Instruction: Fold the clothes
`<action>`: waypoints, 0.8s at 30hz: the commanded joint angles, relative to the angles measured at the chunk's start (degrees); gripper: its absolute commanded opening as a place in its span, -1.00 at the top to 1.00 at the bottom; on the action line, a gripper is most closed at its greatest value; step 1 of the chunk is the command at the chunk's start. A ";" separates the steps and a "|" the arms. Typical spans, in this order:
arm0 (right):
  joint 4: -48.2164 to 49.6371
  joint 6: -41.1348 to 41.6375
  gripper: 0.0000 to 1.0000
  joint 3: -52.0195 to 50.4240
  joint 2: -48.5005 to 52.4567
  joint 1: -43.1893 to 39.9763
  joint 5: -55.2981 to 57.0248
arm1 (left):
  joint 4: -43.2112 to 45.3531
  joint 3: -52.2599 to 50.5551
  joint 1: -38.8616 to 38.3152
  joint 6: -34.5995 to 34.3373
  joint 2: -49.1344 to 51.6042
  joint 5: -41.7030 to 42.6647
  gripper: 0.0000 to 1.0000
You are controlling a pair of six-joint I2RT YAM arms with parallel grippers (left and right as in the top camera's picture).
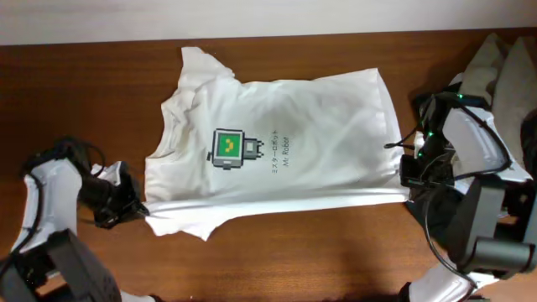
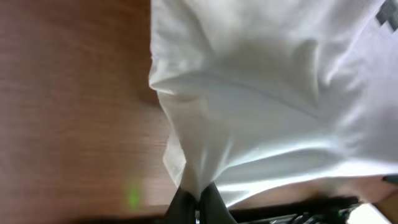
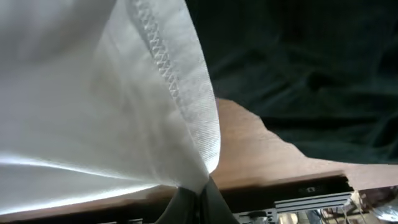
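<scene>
**Left claw.** The left claw (image 1: 137, 210) is closed on a pinch of fabric at the near left edge of the white short-sleeved cotton T-shirt (image 1: 319, 143). In the left wrist view, the cloth (image 2: 267, 93) gathers into creases that converge between the dark fingertips (image 2: 214, 205) at the bottom of the frame.

**Right claw.** The right claw (image 1: 404, 191) is closed on the near right corner of the same shirt. In the right wrist view, the stitched hem (image 3: 165, 68) runs down into the fingertips (image 3: 214, 202), which are clamped on the corner.

**Garment.** The shirt lies partly on the brown wooden bench (image 1: 294, 252), near its centre and closer to the far edge, its near side held up by both claws. The collar end is at the left and the hem at the right. A straight ridge of fabric runs along the near edge from one claw to the other. One sleeve (image 1: 197, 63) points toward the far left; the other (image 1: 180, 222) lies just beside the left claw. The green square logo (image 1: 226, 149) and the line of small dark print (image 1: 278, 155) face up.

**Surroundings.** A beige-grey garment (image 1: 503, 67) is at the far right of the bench. The right wrist view shows a black garment (image 3: 298, 62) on the bench beyond the hem.
</scene>
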 commanded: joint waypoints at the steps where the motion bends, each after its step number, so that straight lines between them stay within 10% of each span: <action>1: 1.64 0.17 0.92 -0.50 -1.77 0.04 0.09 | 2.36 -1.97 2.71 -1.42 -3.74 2.82 1.00; 7: 18.78 0.20 0.92 -0.50 -1.64 0.04 -1.88 | 23.30 -1.97 1.97 -5.60 -3.72 15.82 1.00; 14: 34.40 0.22 0.77 -0.50 -1.27 0.04 -8.98 | 39.52 -1.97 -3.17 -7.87 -3.52 11.91 0.92; 18: 37.38 0.22 -0.03 -0.50 -1.27 0.04 -9.18 | 44.48 -1.97 -6.67 -7.85 -3.50 7.08 -0.33; 24: 33.70 -0.90 -0.01 -7.19 -1.27 0.11 -9.20 | 34.56 -5.46 -6.67 -7.82 -1.05 -8.09 -0.41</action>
